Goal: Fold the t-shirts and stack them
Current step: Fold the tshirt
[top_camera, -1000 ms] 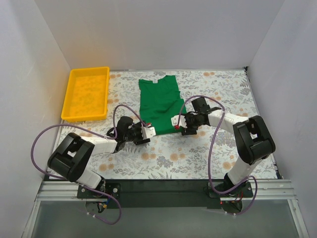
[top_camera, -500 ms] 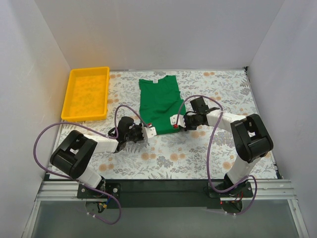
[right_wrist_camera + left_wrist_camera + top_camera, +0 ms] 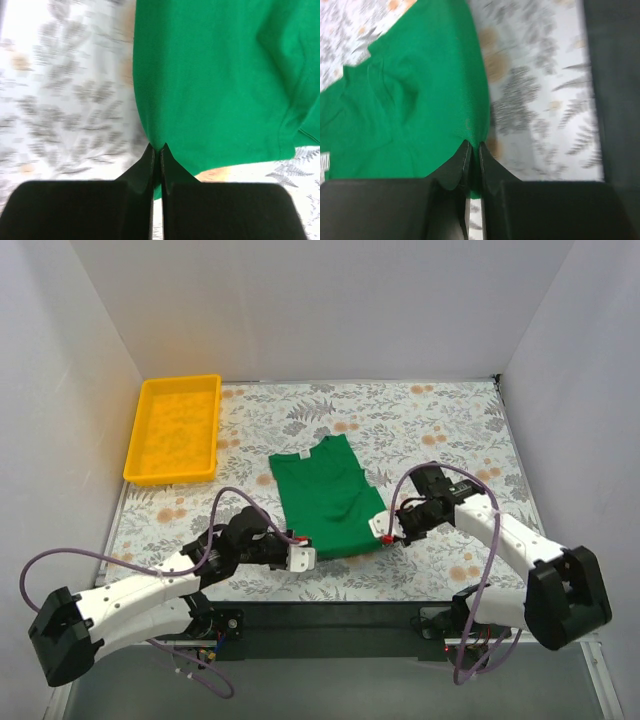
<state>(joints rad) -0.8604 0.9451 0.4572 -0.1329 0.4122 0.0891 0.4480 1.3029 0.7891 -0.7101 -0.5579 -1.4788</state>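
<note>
The green t-shirt [image 3: 328,498] lies folded lengthwise on the flowered table, neck away from the arms, hem toward the near edge. My left gripper [image 3: 302,558] is shut on its near left hem corner; in the left wrist view the green t-shirt [image 3: 410,105] is pinched between the black fingers at my left gripper [image 3: 474,146]. My right gripper [image 3: 386,533] is shut on the near right hem corner. The right wrist view shows the t-shirt [image 3: 215,80] nipped at my right gripper [image 3: 156,148]. Both wrist views are motion-blurred.
A yellow tray [image 3: 174,427] sits at the table's far left with nothing in it. White walls close the table on three sides. The dark front rail [image 3: 330,620] with both arm bases runs just in front of the shirt's hem.
Both grippers closed on the hem corners and pulled the t-shirt toward the near edge. It slid from the table's far middle down to the near middle, and both arms drew back with it.
</note>
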